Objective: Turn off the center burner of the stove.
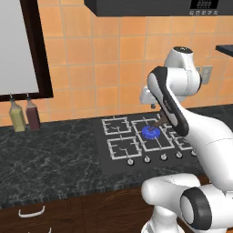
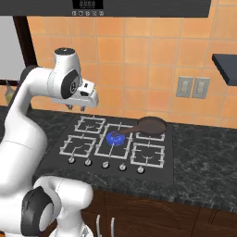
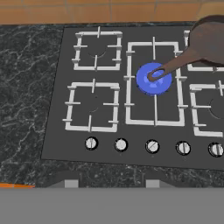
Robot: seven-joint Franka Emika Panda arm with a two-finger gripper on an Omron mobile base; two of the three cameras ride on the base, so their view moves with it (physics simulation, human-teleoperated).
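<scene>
The stove point(image 3: 57, 140) is a flat black cooktop with pale wire grates and a front row of several round silver knobs point(image 3: 152, 146). On it the center burner point(image 3: 153, 78) shows a bright blue ring inside the tall middle grate, as also seen in the base views point(image 1: 150, 132) point(image 2: 115, 137). A brown pan point(image 3: 210, 39) sits on the back right grate, its handle reaching over the blue ring. My gripper point(image 3: 111, 183) hangs high above the stove's left half point(image 2: 88, 102), looking down at it. Its fingertips point(image 3: 71, 183) stand wide apart, open and empty, well clear of the knobs.
Dark marble counter point(image 1: 50, 154) surrounds the stove. Two bottles point(image 1: 18, 116) stand at the back left by a dark-framed window. A range hood point(image 2: 139, 7) hangs overhead, wall outlets point(image 2: 193, 87) and a dark shelf point(image 2: 225, 65) lie to the right. Drawers sit below the counter.
</scene>
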